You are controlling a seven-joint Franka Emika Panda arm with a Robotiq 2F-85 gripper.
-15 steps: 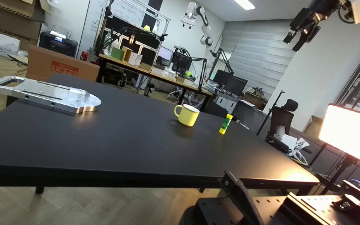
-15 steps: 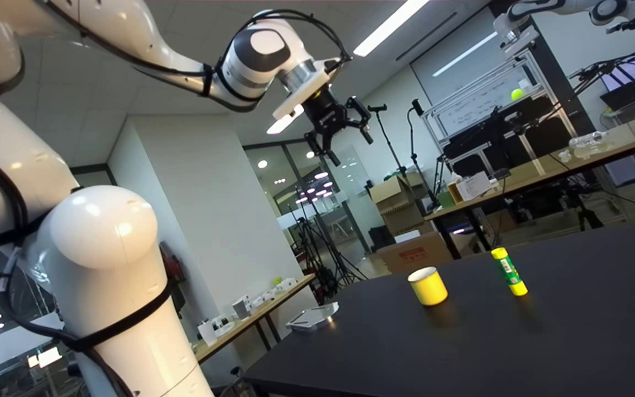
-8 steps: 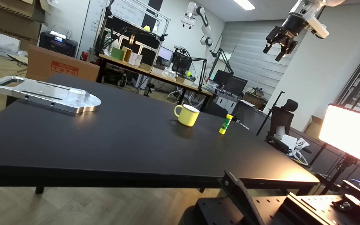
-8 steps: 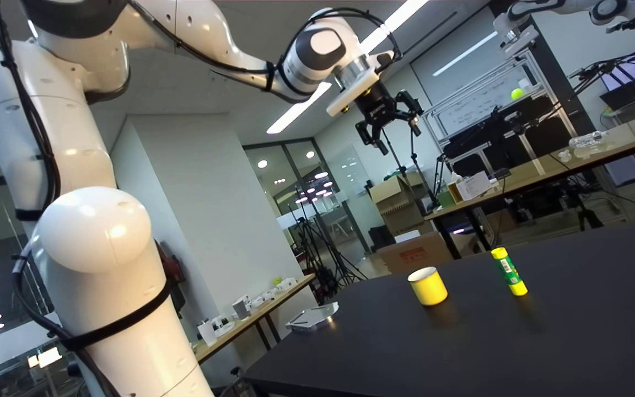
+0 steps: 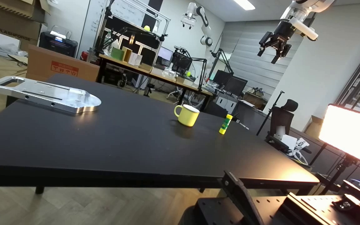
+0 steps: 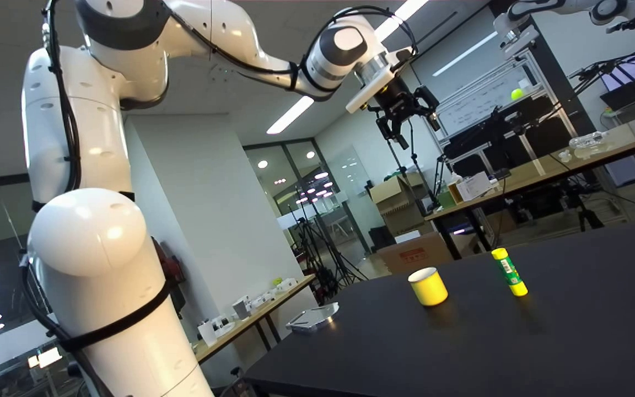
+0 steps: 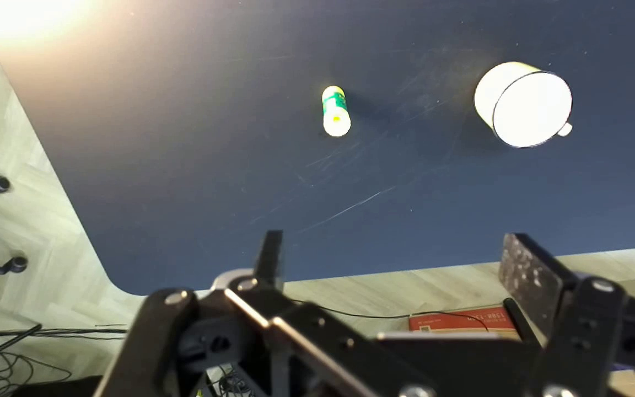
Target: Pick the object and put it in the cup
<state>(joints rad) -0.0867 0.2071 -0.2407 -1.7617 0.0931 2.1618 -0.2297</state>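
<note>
The object is a slim yellow and green glue stick [image 5: 226, 124] standing upright on the dark table; it also shows in an exterior view [image 6: 509, 272] and in the wrist view [image 7: 335, 110]. The cup is a squat yellow mug [image 5: 187, 115] standing upright beside it, also in an exterior view [image 6: 429, 288], where its handle is hidden, and at the right of the wrist view [image 7: 532, 110]. My gripper [image 5: 266, 58] is open and empty, high above the table and well apart from both; it also shows in an exterior view [image 6: 420, 137] and in the wrist view [image 7: 394, 236].
A flat grey metal plate [image 5: 45, 93] lies on the table [image 5: 130, 147], also in an exterior view [image 6: 313, 318]. A bright lamp panel [image 5: 352, 134] stands beside the table. A black bracket [image 5: 239, 193] is near the table's front edge. A cardboard box [image 5: 59, 67] stands behind.
My arm and open gripper have moved left and down in an exterior view, and to the right in an exterior view. The glue stick and the mug have not moved.
</note>
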